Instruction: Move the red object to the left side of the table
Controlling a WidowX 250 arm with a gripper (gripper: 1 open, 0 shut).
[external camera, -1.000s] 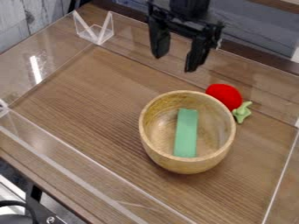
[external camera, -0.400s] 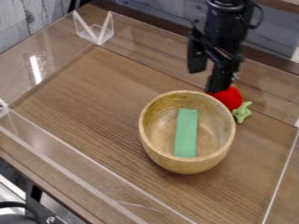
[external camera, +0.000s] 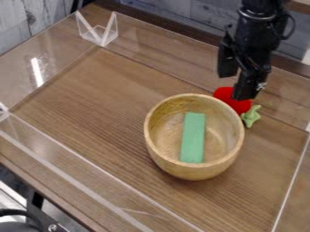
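Note:
The red object (external camera: 227, 97), a small bright-red toy fruit with a green leafy tip (external camera: 251, 115), lies on the table (external camera: 97, 100) just right of the wooden bowl. My black gripper (external camera: 238, 80) hangs right over it with its fingers pointing down and open, nothing between them. The fingers (external camera: 248, 86) cover the upper part of the red fruit, so whether they touch it cannot be told.
A wooden bowl (external camera: 164, 145) with a flat green rectangular block (external camera: 194, 136) inside stands at the middle right. Low clear acrylic walls (external camera: 36, 136) border the tabletop, with a clear corner bracket (external camera: 96, 30) at the back left.
My gripper has travelled from the back middle to the right and down, ending over the red fruit. It stayed open throughout. The bowl, block and fruit have not moved.

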